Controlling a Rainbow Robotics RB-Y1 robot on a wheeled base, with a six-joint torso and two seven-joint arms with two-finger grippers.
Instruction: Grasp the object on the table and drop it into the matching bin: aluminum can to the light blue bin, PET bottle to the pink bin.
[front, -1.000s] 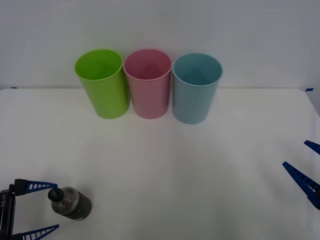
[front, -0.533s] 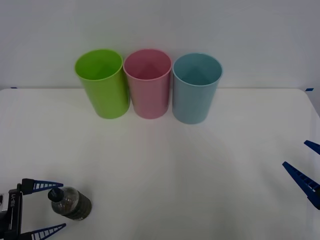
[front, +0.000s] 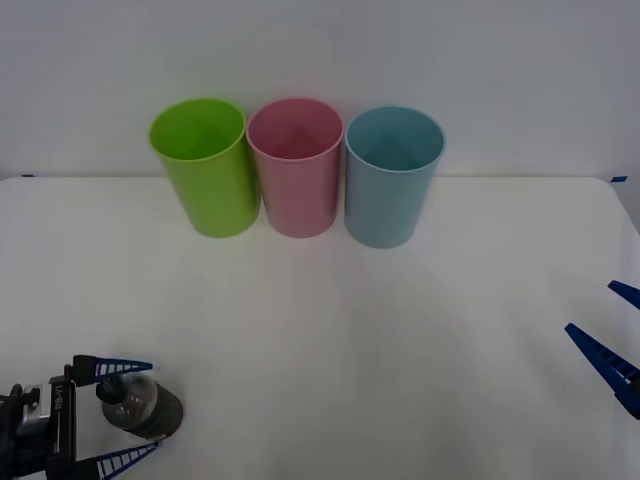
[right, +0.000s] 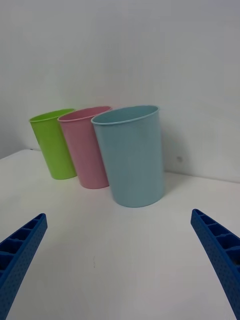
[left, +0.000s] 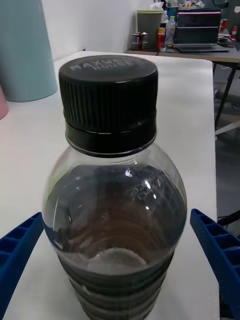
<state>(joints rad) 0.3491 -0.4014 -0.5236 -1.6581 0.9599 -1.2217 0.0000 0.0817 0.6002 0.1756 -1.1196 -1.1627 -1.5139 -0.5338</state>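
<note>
A small PET bottle with a black cap stands on the white table at about 7 o'clock. The left end effector is wide open, one blue finger on each side of the bottle, not visibly touching it. At 12 o'clock stand a lime green bin, the pink bin and the light blue bin. The right end effector, open and empty, is cut off at 4 o'clock.

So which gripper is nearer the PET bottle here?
Left. The left gripper is open with its fingers on either side of the PET bottle; the right gripper sits open at the table's far right edge.
</note>
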